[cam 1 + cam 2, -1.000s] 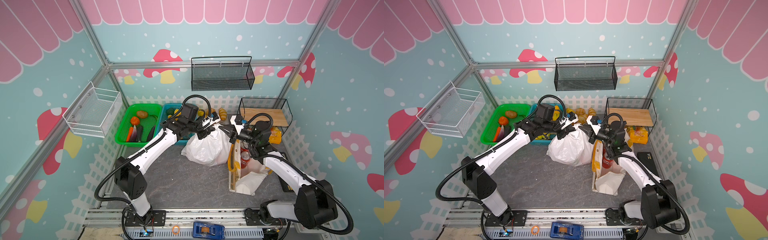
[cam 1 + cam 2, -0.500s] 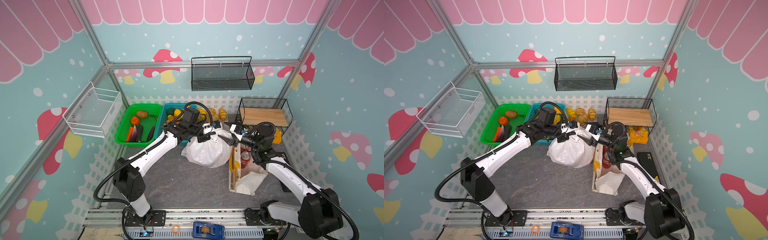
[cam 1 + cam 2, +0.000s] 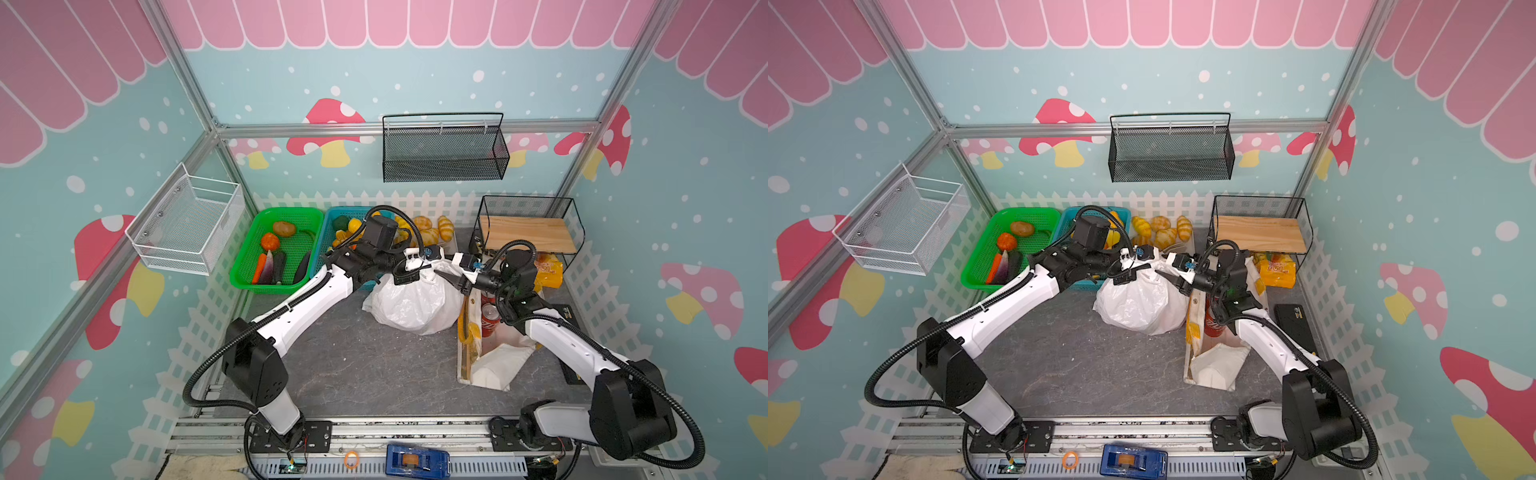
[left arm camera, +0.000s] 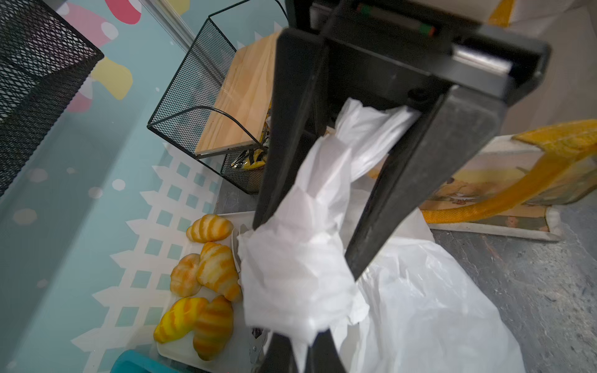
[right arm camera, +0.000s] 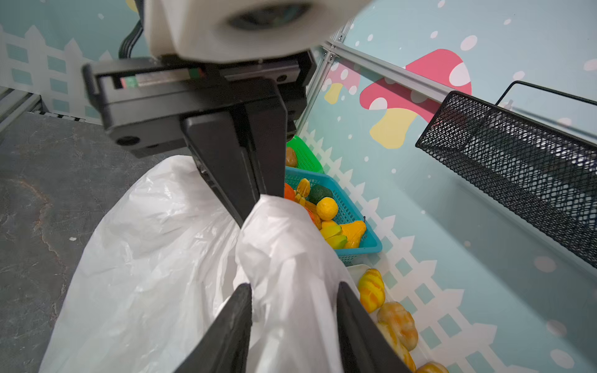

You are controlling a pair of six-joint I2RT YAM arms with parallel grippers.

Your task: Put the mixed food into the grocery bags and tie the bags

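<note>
Okay, both arms meet over the white plastic bag (image 3: 411,303). It sits on the grey table (image 3: 365,374) a bit past centre toward 12 o'clock in both top views, bulging, with its top gathered into a twisted strand (contents hidden). From 9 o'clock the left gripper (image 5: 255,200) reaches in, fingers pressed together and pinching that strand. From 3 o'clock the right gripper (image 5: 294,287) reaches in, fingers spread and straddling the same strand. Plastic fills the gap between them, but no squeeze is visible.

At 3 o'clock of the plastic bag is the white tote (image 3: 494,365) with yellow handles, right up against it. Its mouth is open, and at least two red soda cans stand inside.

Around the back edge:
- green basket (image 3: 249,266) at 10 o'clock
- blue basket (image 3: 326,237) beside it at 11
- croissants (image 3: 432,230) at 12, behind the bag
- black wire shelf (image 3: 525,235) at about 1 o'clock
</note>
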